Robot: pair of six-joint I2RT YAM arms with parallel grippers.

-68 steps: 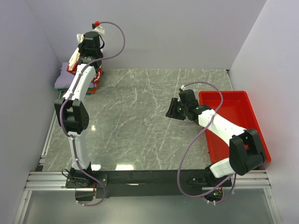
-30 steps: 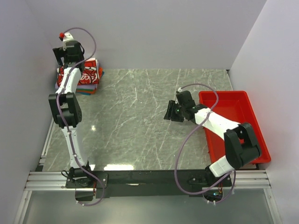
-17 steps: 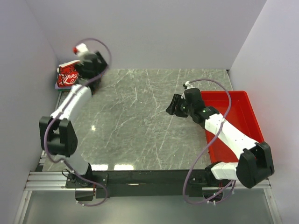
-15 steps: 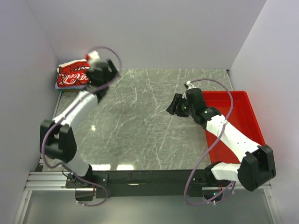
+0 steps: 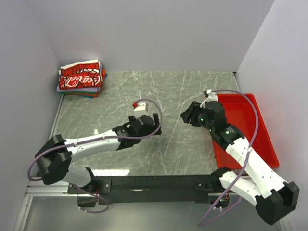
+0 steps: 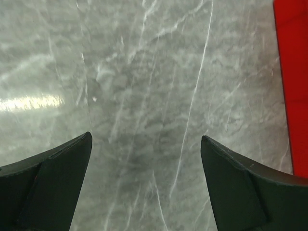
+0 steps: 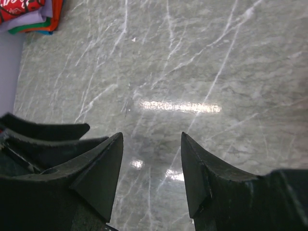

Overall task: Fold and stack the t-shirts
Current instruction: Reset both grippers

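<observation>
1. The t-shirts (image 5: 80,78) lie folded in one stack at the far left corner of the worktop (image 5: 125,96), close to the back and left walls
2. The top shirt (image 5: 79,75) is the white one, red print up; the right wrist view shows lavender, orange, green and blue edges of the stack (image 7: 29,12) beneath it
3. The left gripper (image 5: 152,126) hangs over the middle of the worktop, well apart from the stack, its arm stretched low from the near left
4. In its wrist view the left gripper (image 6: 146,139) has its jaws spread wide, with only bare marble between them; it holds nothing
5. The right gripper (image 5: 187,114) is right of centre, just beside the left rim of the red tray (image 5: 255,120), which sits along the right edge
6. The right gripper (image 7: 151,135) is also parted and grips nothing; marble shows in the gap
7. A strip of the tray (image 6: 293,72) shows at the right edge of the left wrist view
8. Neither gripper touches any shirt
</observation>
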